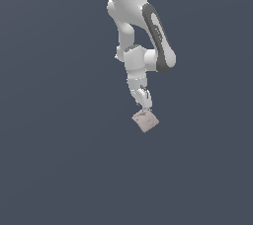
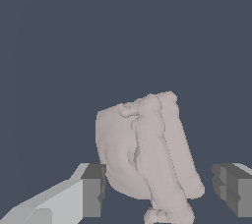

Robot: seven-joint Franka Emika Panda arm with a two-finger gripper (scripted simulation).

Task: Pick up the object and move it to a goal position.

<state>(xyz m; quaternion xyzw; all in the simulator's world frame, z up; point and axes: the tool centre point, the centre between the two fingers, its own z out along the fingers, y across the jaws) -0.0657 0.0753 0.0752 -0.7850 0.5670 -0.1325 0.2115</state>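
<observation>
just one object (image 2: 147, 154), between the spread hand (image 2: 160, 191) fingers.

- The white arm (image 1: 134, 26) comes down from the top of the exterior view, with a dark-trimmed link angled toward that view's right.
- The wrist (image 1: 136, 63) points downward, tilted slightly toward the exterior view's right.
- The pincer (image 1: 144, 104) hangs at the arm's lowest point.
- In the wrist view its two dark-padded fingers (image 2: 92, 189) stand well apart, jaws spread wide.
</observation>
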